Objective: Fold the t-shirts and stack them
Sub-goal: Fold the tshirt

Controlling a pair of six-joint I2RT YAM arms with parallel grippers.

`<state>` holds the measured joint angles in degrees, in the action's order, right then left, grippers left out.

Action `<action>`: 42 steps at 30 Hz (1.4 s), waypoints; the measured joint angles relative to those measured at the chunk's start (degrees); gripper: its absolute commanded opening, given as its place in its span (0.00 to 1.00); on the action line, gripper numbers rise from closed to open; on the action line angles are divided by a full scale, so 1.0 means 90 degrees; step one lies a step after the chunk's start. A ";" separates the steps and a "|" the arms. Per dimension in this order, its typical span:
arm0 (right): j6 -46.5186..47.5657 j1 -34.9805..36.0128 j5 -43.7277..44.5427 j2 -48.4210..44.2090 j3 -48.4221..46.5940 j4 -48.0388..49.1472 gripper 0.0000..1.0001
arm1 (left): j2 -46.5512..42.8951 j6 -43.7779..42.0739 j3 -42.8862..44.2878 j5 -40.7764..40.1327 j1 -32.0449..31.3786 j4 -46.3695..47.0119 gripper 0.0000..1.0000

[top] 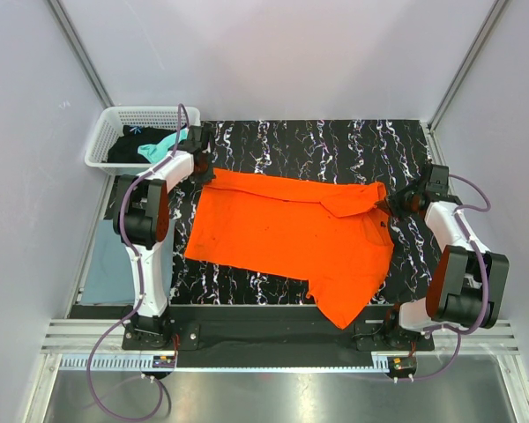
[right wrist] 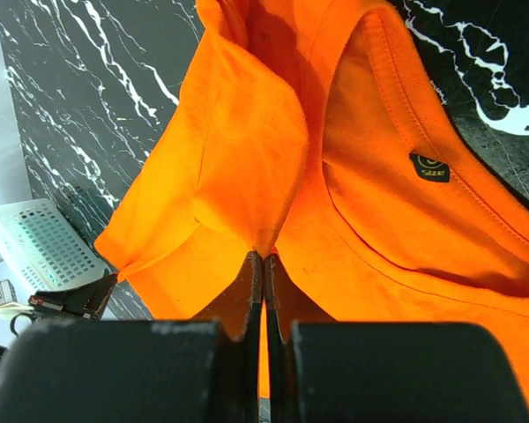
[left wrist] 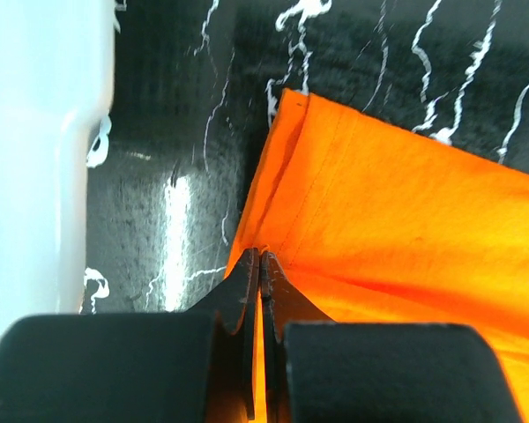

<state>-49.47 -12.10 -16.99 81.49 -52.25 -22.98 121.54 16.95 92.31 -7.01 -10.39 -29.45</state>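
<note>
A bright orange short-sleeved cloth t-shirt (top: 291,233) lies spread across the centre of the black, white-veined worktop (top: 335,141). At centre-left of the overhead view, the left tool (left wrist: 261,257) is clamped on the shirt's hem corner. At centre-right, the right tool (right wrist: 264,257) pinches a fold beside the collar. A black cloth tee (top: 128,152) and a teal cloth tee (top: 161,146) sit in the white plastic lattice basket (top: 145,112) at upper left.

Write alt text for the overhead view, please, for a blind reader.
An orange t-shirt lies spread on a black marbled table, the left gripper shut on one corner, the right gripper shut on cloth near the collar. A white basket of clothes stands far left.
</note>
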 measured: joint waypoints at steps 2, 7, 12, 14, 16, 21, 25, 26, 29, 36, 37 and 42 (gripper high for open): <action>0.0027 -0.0002 0.0002 0.0027 0.0000 -0.0005 0.00 | 0.0002 -0.0002 -0.0010 -0.0022 0.0000 -0.0066 0.00; 0.0061 -0.0002 0.0002 0.0034 0.0000 -0.0002 0.00 | 0.0002 -0.0002 -0.0010 -0.0041 0.0000 -0.0100 0.00; 0.0068 -0.0002 -0.0002 0.0032 0.0000 -0.0005 0.00 | 0.0005 -0.0002 -0.0010 -0.0046 0.0000 -0.0102 0.00; 0.0066 -0.0002 -0.0005 0.0027 0.0000 -0.0005 0.00 | 0.0005 -0.0002 -0.0010 -0.0056 0.0000 -0.0104 0.00; 0.0061 -0.0002 -0.0012 -0.0005 0.0000 -0.0012 0.00 | 0.0005 0.0000 -0.0010 -0.0087 0.0000 -0.0109 0.00; 0.0036 -0.0002 -0.0022 -0.0197 0.0000 -0.0029 0.00 | 0.0005 0.0032 -0.0010 -0.0138 0.0000 -0.0165 0.00; 0.0024 -0.0002 -0.0024 -0.0270 0.0000 -0.0053 0.00 | 0.0005 0.0075 -0.0010 -0.0165 0.0000 -0.0209 0.00; 0.0022 -0.0002 -0.0024 -0.0284 0.0005 -0.0056 0.00 | 0.0005 0.0075 -0.0010 -0.0170 0.0000 -0.0214 0.00; 0.0019 -0.0002 -0.0022 -0.0379 0.0075 -0.0080 0.00 | 0.0005 0.0080 -0.0010 -0.0189 0.0000 -0.0240 0.00; 0.0015 -0.0002 -0.0019 -0.0452 0.0318 -0.0107 0.00 | 0.0005 0.0102 -0.0010 -0.0202 0.0000 -0.0284 0.00; 0.0015 -0.0002 -0.0015 -0.0452 0.0350 -0.0109 0.00 | 0.0005 0.0102 -0.0010 -0.0202 0.0000 -0.0287 0.00; 0.0017 -0.0007 -0.0002 -0.0452 0.0406 -0.0124 0.00 | 0.0005 0.0104 -0.0010 -0.0202 0.0000 -0.0289 0.00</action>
<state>-49.32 -12.16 -17.02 77.43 -48.60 -24.10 121.58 17.89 92.23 -8.82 -10.39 -32.05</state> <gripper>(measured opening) 0.012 0.012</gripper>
